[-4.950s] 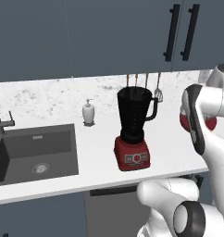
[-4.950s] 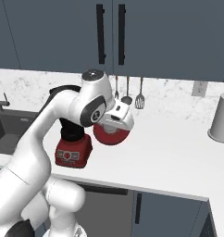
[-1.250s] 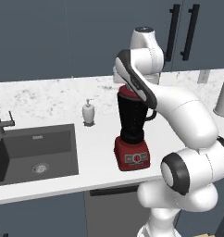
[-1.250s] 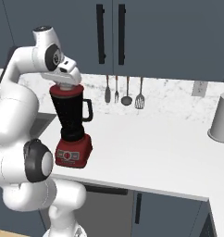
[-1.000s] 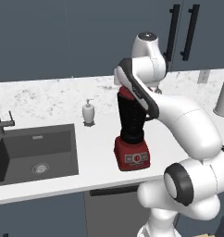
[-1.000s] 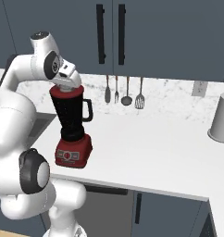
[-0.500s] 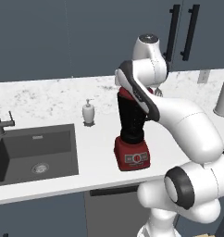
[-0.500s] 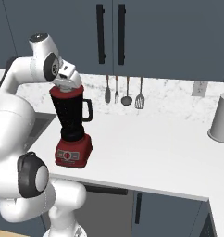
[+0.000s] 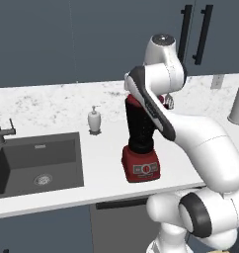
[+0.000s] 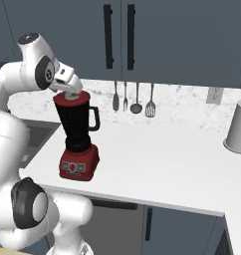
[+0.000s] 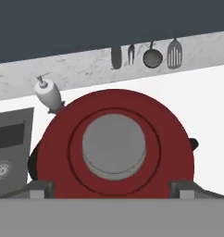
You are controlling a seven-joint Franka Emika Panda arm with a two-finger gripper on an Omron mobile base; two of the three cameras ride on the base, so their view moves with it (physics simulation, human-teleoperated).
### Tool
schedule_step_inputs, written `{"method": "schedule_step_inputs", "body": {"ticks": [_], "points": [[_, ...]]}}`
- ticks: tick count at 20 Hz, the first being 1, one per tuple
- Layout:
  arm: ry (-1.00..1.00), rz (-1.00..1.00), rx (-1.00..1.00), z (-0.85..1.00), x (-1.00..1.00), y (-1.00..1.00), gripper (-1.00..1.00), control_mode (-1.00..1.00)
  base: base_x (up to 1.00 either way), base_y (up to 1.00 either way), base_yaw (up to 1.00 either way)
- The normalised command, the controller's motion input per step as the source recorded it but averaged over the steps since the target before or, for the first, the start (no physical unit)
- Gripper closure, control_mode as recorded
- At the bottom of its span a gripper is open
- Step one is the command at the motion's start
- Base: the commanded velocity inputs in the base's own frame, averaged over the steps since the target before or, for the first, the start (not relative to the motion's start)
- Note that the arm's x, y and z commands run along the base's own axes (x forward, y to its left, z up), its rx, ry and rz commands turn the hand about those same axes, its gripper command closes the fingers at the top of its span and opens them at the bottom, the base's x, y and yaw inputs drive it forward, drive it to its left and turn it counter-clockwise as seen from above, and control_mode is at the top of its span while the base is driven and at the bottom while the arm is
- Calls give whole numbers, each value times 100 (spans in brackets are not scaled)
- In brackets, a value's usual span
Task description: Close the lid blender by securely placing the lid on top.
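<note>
I'm looking at a white speckled table [image 10: 157, 159] under dark blue-grey upper cabinets [image 10: 192, 40] with black bar handles [image 10: 108, 36]. A dark sink [image 9: 37, 160] with a faucet [image 9: 4, 129] sits at the left, utensils [image 10: 132, 97] hang along the marbled backsplash [image 10: 182, 97], and a wall outlet [image 10: 212, 94] is near a pale canister [image 10: 237, 127].

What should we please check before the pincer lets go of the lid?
1. Lid over the jar mouth: ok, it sits at the top of the blender, and the hand view looks straight down on it.
2. Lid fully seated on the rim: cannot tell, the arm covers the joint in the left base view.
3. Pincer at the lid: ok, it is right over the jar top.
4. Pincer open or shut: cannot tell, the fingertips show on both sides of the lid in the hand view, but not whether they press on it.
5. Blender upright on the counter: ok.
6. Soap dispenser out of the way: ok, it stands apart from the blender.
</note>
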Motion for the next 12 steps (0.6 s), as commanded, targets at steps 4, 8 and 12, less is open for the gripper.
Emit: {"method": "schedule_step_inputs", "body": {"ticks": [4,8,12], "points": [[-3,-7,-13,-16,-99,31,-100,-100,0,0,0],[4,-4,-17,-85,-100,73,-100,-100,0,0,0],[9,-1,-21,-100,-99,82,-100,-100,0,0,0]]}}
